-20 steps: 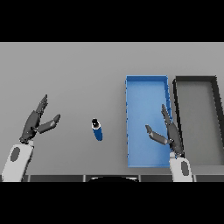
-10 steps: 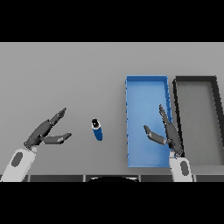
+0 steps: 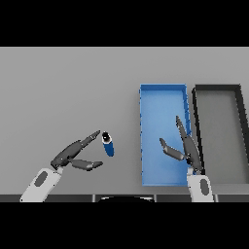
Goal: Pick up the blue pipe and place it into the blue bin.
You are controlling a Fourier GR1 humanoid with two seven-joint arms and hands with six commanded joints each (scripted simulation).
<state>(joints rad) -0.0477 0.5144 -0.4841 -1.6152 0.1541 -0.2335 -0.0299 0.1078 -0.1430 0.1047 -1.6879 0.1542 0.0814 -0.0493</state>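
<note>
Left hand (image 3: pixel 73 154) at about 8 o'clock of the table (image 3: pixel 63 92), fingers straight and spread from the thumb, holding nothing. Its fingertips (image 3: pixel 95 134) reach toward 2 o'clock and sit just beside the top end of the blue pipe (image 3: pixel 108 144); contact can't be told. Thumb lies lower, pointing to 3 o'clock, apart from the pipe.

Blue pipe stands upright on the table near centre-bottom, dark open end on top, blue body below. It is outside the blue bin (image 3: pixel 163 95), which sits at its 3 o'clock, well apart.

Right hand (image 3: pixel 187 148) hovers over the lower right part of the blue bin, fingers straight and pointing to 12 o'clock, thumb spread out toward 9 o'clock, nothing in it.

A black bin (image 3: pixel 217 88) stands just beside the blue bin at its 3 o'clock, long sides parallel.
</note>
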